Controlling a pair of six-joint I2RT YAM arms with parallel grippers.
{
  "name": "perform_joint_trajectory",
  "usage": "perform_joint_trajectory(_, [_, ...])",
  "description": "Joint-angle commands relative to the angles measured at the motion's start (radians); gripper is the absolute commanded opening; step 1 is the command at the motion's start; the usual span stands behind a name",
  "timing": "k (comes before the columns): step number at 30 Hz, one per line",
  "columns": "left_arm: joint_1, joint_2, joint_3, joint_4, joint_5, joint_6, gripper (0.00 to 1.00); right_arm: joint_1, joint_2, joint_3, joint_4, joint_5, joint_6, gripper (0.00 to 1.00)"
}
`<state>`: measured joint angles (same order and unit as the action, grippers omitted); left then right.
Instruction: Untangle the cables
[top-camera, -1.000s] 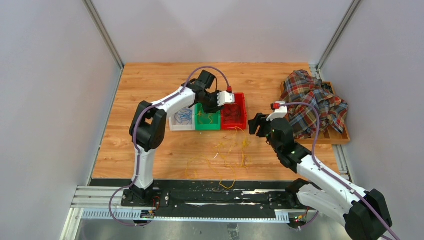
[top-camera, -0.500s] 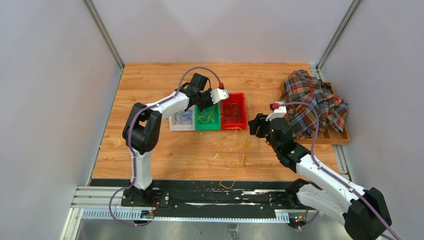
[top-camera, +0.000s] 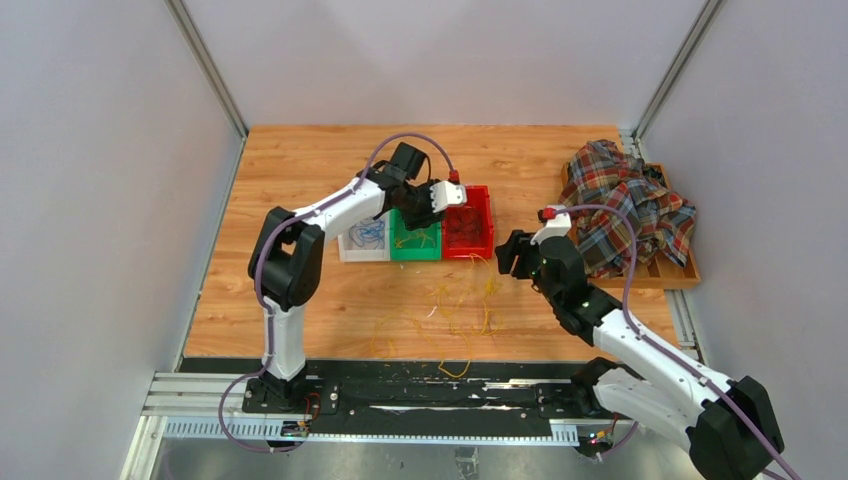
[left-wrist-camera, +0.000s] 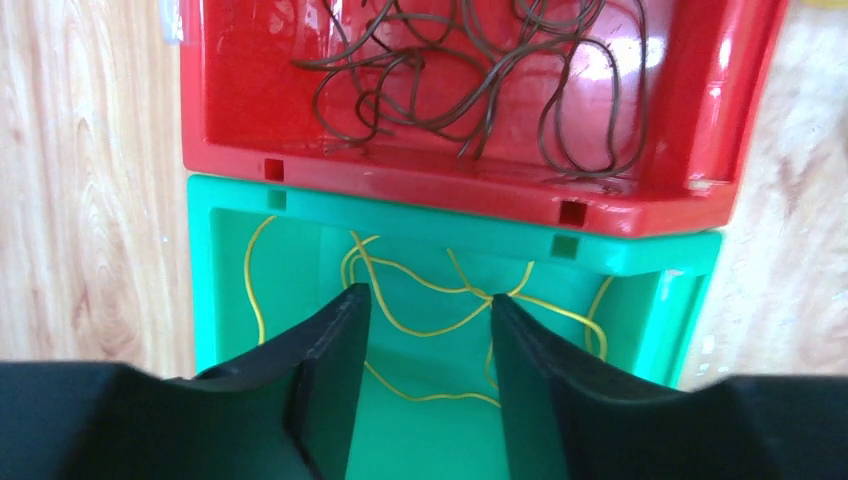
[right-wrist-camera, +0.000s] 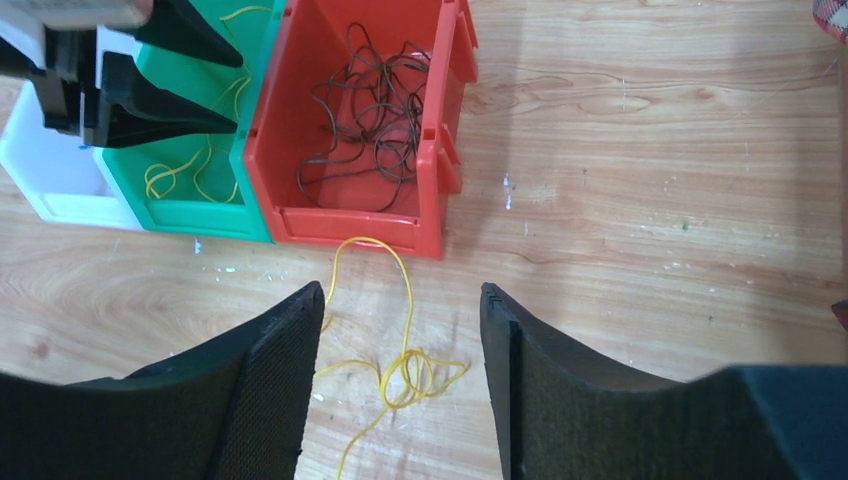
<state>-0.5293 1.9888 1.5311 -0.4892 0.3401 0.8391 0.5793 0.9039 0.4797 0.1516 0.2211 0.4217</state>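
left claw (left-wrist-camera: 428, 297) apart, empty, over green bin (left-wrist-camera: 203, 285) | right claw (right-wrist-camera: 400, 288) apart above yellow cables (right-wrist-camera: 405, 372), lower centre | risk: dragging whole knot

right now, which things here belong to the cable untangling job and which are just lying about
Job:
loose yellow cables on the table
yellow cables in the green bin
dark cables in the red bin
blue cables in the white bin

Lying about:
plaid cloth
wooden tray under it
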Motion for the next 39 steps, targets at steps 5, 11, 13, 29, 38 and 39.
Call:
perform_joint_trajectory(5, [0.011,-0.09,0.075,-0.217,0.012,0.043,0.89,-0.013,-0.091,0.071,-0.203,-0.092,-0.048,0.63])
perform_joint_trajectory(11, [0.011,-0.298,0.045,-0.357,0.052,0.078,0.99,-0.012,-0.162,0.125,-0.394,-0.14,-0.09,0.67])
perform_joint_trajectory(13, [0.003,-0.36,0.018,-0.434,0.084,0.087,1.0,-0.01,-0.186,0.136,-0.423,-0.141,-0.092,0.67])
perform_joint_trajectory(29, [-0.141,-0.446,-0.445,-0.421,0.155,-0.063,0.85,0.028,-0.182,0.124,-0.401,-0.121,-0.052,0.64])
perform_joint_trajectory(38, [-0.161,-0.406,-0.573,-0.254,0.128,-0.105,0.73,0.07,-0.14,0.105,-0.337,-0.093,-0.038,0.61])
perform_joint_trajectory(39, [-0.163,-0.409,-0.591,-0.237,0.12,-0.111,0.69,0.071,-0.139,0.103,-0.332,-0.085,-0.037,0.61])
